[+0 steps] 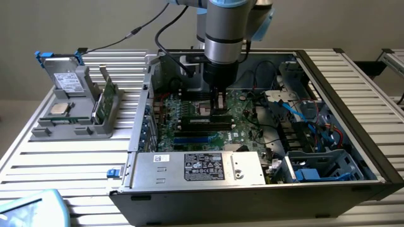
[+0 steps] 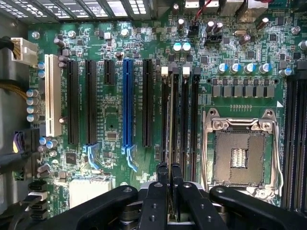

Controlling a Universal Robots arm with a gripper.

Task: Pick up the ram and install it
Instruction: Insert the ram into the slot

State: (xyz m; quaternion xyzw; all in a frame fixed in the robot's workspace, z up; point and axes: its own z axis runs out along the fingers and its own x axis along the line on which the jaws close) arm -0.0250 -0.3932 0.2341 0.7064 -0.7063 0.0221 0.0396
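Seen edge-on in the wrist view, the ram (image 2: 171, 120) is a thin dark green stick standing in one of the long black memory slots (image 2: 184, 115) on the motherboard. My gripper (image 2: 169, 168) pinches its near end, the two black fingers (image 2: 162, 179) shut against either face of the board. In the exterior view the gripper (image 1: 220, 108) reaches straight down into the open computer case, with the ram (image 1: 205, 119) lying along the slots just under it. How deep the stick sits in the slot I cannot tell.
An empty processor socket (image 2: 238, 155) lies beside the slots. A blue expansion slot (image 2: 127, 103) and black ones line the board. A power supply (image 1: 196, 168) fills the case front, cables (image 1: 296, 113) the exterior view's right. A grey holder (image 1: 75, 118) outside carries another board.
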